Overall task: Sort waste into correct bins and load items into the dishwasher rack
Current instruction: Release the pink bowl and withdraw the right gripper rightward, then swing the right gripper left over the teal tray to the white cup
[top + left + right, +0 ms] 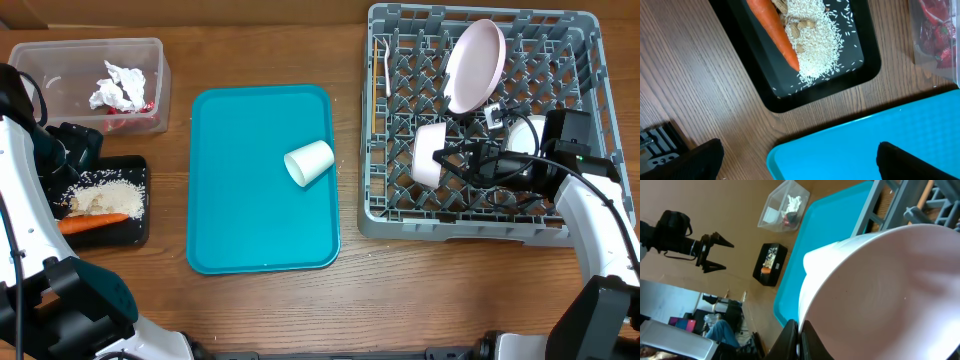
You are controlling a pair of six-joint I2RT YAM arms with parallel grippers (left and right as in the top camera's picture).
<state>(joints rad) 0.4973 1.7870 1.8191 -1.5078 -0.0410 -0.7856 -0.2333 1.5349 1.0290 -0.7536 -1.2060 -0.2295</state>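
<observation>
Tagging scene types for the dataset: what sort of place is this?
Likely a lab or office staged as a kitchen clean-up bench: a wooden table with a dishwasher rack, a teal tray and a clear tub of waste. The right wrist view shows a cluttered room behind.

I'm looking down on a brown wood-grain table [400, 300], evenly lit, with only soft shadows. Past its edge, my right wrist view catches a pale strip [670, 287] of the room and clutter [715, 317] below it, with someone's legs in blue jeans.
</observation>
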